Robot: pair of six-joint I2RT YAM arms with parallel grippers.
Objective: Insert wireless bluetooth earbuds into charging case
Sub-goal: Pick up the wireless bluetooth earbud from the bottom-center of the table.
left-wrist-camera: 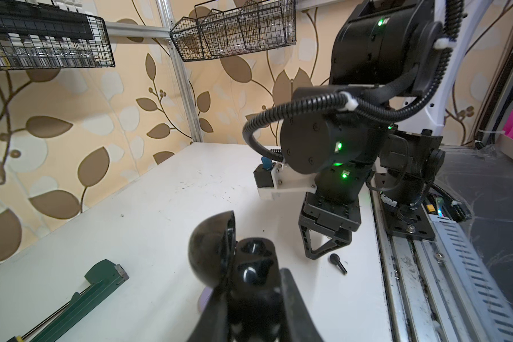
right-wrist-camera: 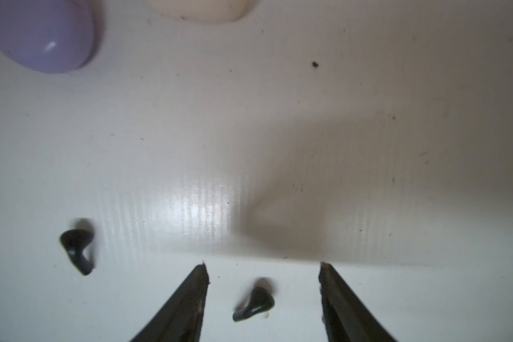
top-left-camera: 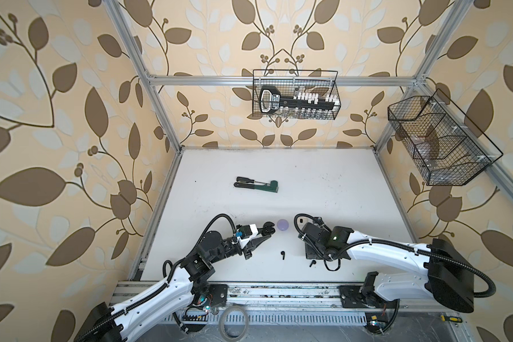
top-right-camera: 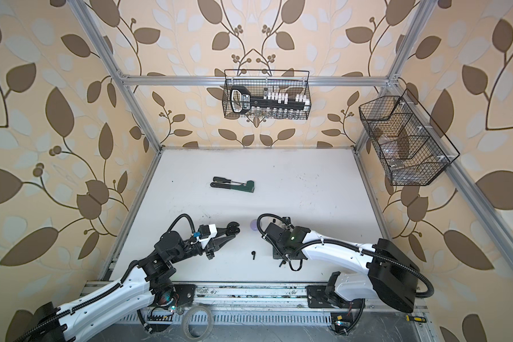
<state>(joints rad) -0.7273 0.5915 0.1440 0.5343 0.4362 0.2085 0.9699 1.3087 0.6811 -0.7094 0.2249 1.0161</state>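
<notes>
**Step in hand: pick-up of a black earbud [right-wrist-camera: 255, 303] from the table [right-wrist-camera: 367, 88].**

The right gripper [right-wrist-camera: 263, 264] stood low over the bud. Its jaws were apart, one on each side, and neither touched the bud. The left gripper [top-left-camera: 267, 232] had its jaws clamped on the black charging case [left-wrist-camera: 216, 254], which was lid-open with its sockets exposed. In a top view the case sat at roughly 10 o'clock from the bud. The second black earbud [top-left-camera: 283, 255] lay on the table at about 9 o'clock from the right gripper, clear of it. The lilac case [top-left-camera: 282, 225] sat just beside the black case, at its 3 o'clock.

Recommended procedure:
1. Close slowly and evenly. The bud was small and glossy and would likely twist or slip out.
2. Grip across the body, not the stem.
3. Lift straight up.
4. Keep the stem direction known, ready for the socket.
5. Hold the case steady.
</notes>
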